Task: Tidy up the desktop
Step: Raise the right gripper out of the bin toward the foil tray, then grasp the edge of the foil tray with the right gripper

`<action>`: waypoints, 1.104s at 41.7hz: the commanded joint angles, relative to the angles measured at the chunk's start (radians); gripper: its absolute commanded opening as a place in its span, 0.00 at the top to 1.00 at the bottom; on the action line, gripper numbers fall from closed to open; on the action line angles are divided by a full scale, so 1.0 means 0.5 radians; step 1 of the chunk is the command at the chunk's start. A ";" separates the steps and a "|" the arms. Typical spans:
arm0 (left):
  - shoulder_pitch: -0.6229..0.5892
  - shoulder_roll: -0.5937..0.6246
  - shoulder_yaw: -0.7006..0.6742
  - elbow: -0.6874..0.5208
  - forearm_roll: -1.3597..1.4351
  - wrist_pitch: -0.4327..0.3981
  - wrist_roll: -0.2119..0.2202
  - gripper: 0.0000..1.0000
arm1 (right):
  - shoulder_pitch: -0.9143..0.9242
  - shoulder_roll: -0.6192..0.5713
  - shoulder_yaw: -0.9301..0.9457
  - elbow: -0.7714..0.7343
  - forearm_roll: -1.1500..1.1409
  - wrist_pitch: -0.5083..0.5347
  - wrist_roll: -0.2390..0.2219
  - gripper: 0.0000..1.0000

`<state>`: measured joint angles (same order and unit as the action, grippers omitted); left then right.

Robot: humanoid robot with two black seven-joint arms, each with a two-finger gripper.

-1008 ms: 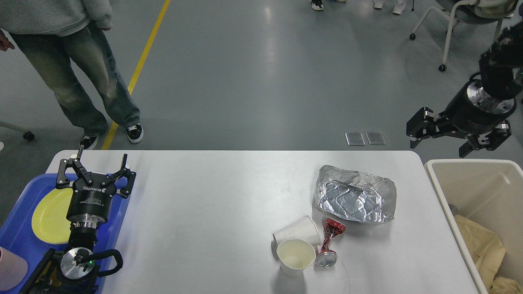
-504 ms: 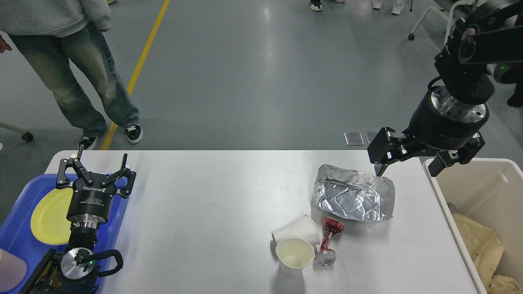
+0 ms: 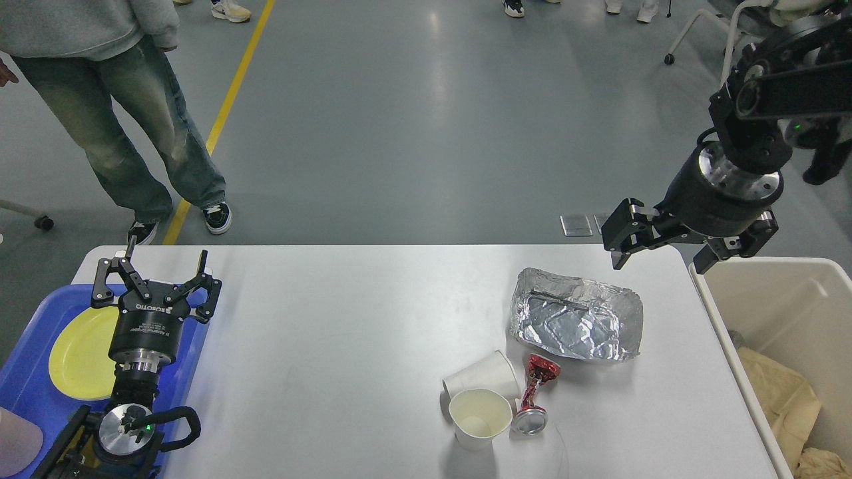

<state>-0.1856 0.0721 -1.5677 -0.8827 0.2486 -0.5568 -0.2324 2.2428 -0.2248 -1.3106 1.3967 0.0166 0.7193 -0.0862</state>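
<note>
The white desktop (image 3: 346,332) fills the lower part of the head view. A crumpled foil tray (image 3: 576,322) lies on its right side. In front of it sit two white paper cups, one upright (image 3: 479,418) and one on its side (image 3: 482,379), and a crushed red can (image 3: 534,394). My right gripper (image 3: 659,256) hangs open above the desktop's far right corner, just beyond the foil tray, holding nothing. At the left edge my left gripper (image 3: 158,273) points away from me, open and empty.
A blue tray (image 3: 26,392) with a yellow plate (image 3: 83,352) sits at the left end. A beige bin (image 3: 785,346) holding crumpled paper stands off the right end. A person (image 3: 120,100) stands beyond the far left corner; a wheeled chair is far right.
My right arm swung left from above the bin to the desktop's far right corner, dipped toward the foil tray, then rose slightly. The left arm stayed still.
</note>
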 commanded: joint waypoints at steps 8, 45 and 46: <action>0.000 0.000 0.000 0.001 0.000 0.000 0.001 0.04 | -0.475 0.072 0.032 -0.219 0.074 -0.052 0.007 0.00; 0.000 0.000 0.000 0.001 0.000 0.000 0.001 0.04 | -1.666 0.124 0.464 -0.544 2.166 -1.487 -0.018 0.02; 0.000 0.000 0.000 0.001 0.000 0.000 0.001 0.04 | -1.709 0.121 0.507 -0.590 2.167 -1.524 -0.018 0.03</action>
<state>-0.1856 0.0721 -1.5677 -0.8819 0.2486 -0.5568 -0.2318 1.4475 -0.1630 -1.1154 1.1531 1.0789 0.0296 -0.0930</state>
